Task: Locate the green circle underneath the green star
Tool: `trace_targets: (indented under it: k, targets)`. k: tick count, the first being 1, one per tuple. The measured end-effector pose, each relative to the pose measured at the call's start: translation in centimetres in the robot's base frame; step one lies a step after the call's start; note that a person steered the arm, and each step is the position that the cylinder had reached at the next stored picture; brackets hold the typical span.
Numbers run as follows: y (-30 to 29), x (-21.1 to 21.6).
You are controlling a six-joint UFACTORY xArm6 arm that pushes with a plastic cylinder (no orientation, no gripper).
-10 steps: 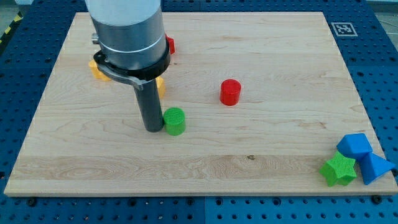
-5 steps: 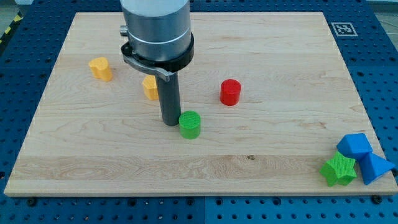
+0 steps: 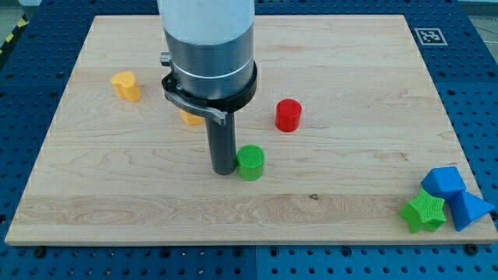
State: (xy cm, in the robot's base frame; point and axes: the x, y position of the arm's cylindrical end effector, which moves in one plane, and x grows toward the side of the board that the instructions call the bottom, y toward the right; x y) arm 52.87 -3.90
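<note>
On the desk (image 3: 358, 70), my tip (image 3: 224, 171), a bare rod end effector holding nothing, touches the view's-left side of the green circle (image 3: 250, 162), with the green star (image 3: 424, 212) far toward the view's lower right.

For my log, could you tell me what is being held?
Nothing is held: my tip only presses the green circle on its view-left side.

A wooden board (image 3: 350, 187) carries green (image 3: 250, 162), red (image 3: 288, 115), yellow (image 3: 125, 85) and blue blocks (image 3: 443, 182).
</note>
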Motion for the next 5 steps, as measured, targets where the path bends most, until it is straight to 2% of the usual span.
trace_targets:
  k: [3,5]
  targets:
    - [1.4,0.8]
    - [6.1,0.4]
